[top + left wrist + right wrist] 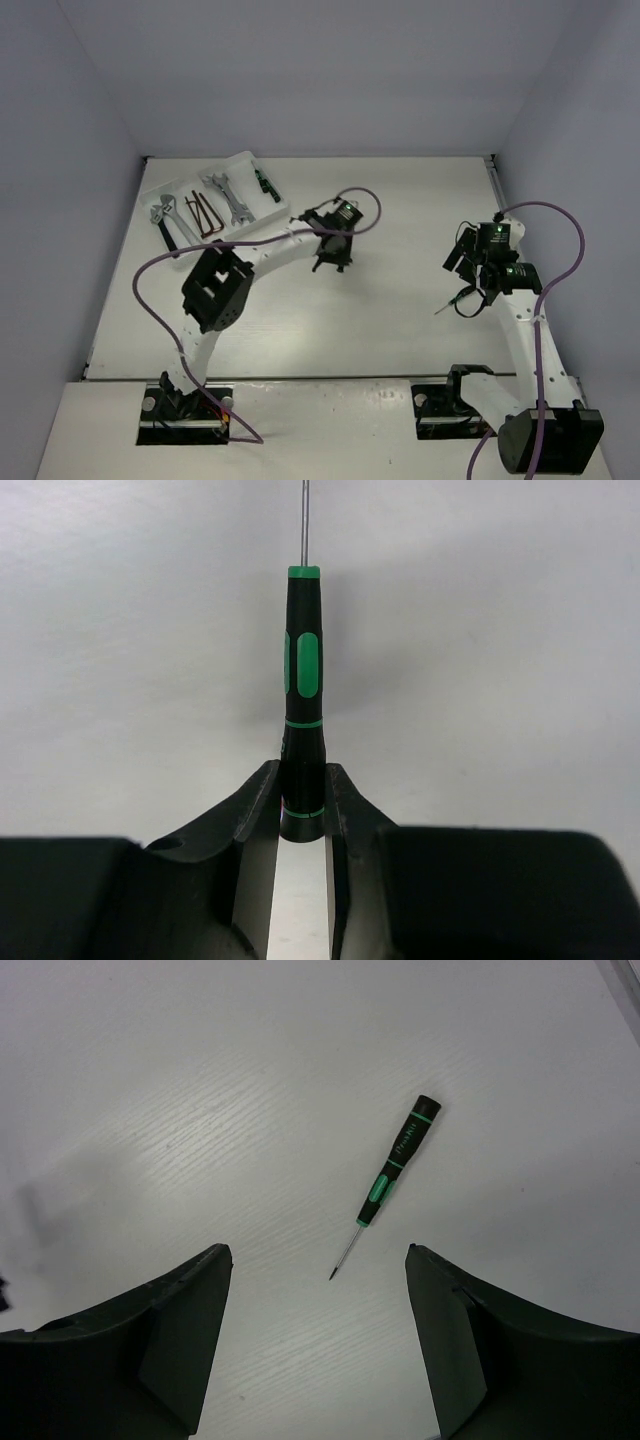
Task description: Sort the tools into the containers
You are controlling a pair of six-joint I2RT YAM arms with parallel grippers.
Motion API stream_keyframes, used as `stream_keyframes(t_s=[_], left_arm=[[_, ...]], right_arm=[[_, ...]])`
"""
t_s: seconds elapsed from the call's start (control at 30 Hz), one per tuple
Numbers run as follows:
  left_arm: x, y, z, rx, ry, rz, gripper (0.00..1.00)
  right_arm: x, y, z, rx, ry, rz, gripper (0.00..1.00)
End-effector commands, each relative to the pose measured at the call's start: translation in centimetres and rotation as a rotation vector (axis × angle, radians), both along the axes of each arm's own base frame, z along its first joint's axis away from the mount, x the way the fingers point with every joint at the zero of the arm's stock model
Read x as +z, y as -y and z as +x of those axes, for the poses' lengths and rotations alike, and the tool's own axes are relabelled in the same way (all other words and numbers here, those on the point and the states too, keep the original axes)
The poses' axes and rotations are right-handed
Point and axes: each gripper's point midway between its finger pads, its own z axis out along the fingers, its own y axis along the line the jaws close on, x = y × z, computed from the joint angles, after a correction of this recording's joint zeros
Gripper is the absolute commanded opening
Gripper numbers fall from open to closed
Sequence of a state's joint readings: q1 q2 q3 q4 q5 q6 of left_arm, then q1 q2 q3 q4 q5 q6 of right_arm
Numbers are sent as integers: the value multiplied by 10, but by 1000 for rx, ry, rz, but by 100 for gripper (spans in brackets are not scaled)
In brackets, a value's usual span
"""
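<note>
A black screwdriver with green marks (303, 680) sits between the two fingers of the left gripper (303, 798). The fingers are closed on its fat back end. Its thin metal tip points away from the gripper. I cannot tell if it touches the white table (400, 200) under it. In the top view, this gripper (333, 260) hangs over the middle of the table, a little to the right of the tray.

A second screwdriver (390, 1175) just like it lies flat on the table on the right side. Nothing holds it. The right gripper (317, 1250) hangs above it with its fingers spread wide apart and nothing in them. The pointy tip of this screwdriver faces the gap between the fingers, and its handle points away. From above, it (452, 303) shows as a thin dark line just beside the right gripper (470, 290).

The white tray (245, 156) sits in the far left corner of the table, close to the left gripper and far from the right one. It has long slots side by side. From left to right they hold adjustable wrenches (165, 215), dark hex keys (205, 215), silver open-end wrenches (228, 195) and a third screwdriver (265, 183).
</note>
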State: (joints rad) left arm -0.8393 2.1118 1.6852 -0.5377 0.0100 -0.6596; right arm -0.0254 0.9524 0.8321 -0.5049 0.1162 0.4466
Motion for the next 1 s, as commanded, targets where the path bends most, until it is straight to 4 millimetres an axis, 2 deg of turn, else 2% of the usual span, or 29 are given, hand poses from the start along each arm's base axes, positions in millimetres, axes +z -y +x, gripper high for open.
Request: stream_keyframes(t_s=[0.0, 0.1, 0.13, 0.23, 0.27, 0.33, 0.37, 0.47, 0.6, 0.7, 0.77, 0.83, 0.9, 0.97], left_arm=[[111, -75, 80, 191, 234, -66, 0], [123, -123, 114, 292, 263, -52, 0], [126, -144, 128, 337, 270, -46, 0], [120, -188, 165, 425, 265, -37, 0], [122, -199, 175, 442, 269, -36, 0], [108, -212, 193, 454, 245, -24, 0], [111, -219, 203, 461, 255, -23, 0], [93, -230, 220, 464, 235, 1, 0], [83, -248, 243, 506, 223, -13, 2], [79, -256, 253, 524, 225, -26, 13], [80, -251, 255, 500, 221, -52, 18], [92, -242, 254, 468, 231, -88, 31], [108, -234, 246, 437, 250, -99, 41], [139, -227, 235, 407, 297, -113, 45]], right_arm=[[-12, 6, 3, -51, -42, 2, 67], [-20, 10, 3, -86, -69, -1, 67], [-21, 10, 4, -94, -71, 1, 67], [-26, 18, 4, -141, -84, -7, 67], [-28, 20, 3, -156, -87, -7, 67], [-31, 26, 3, -196, -94, -3, 66], [-32, 29, 2, -215, -96, -5, 66], [-37, 39, -2, -279, -107, 3, 64], [-47, 47, -7, -337, -136, 36, 63], [-54, 56, -12, -384, -157, 53, 63], [-56, 61, -14, -407, -162, 56, 63], [-59, 67, -18, -437, -173, 54, 63], [-65, 69, -21, -463, -190, 54, 63], [-78, 67, -27, -501, -223, 84, 62]])
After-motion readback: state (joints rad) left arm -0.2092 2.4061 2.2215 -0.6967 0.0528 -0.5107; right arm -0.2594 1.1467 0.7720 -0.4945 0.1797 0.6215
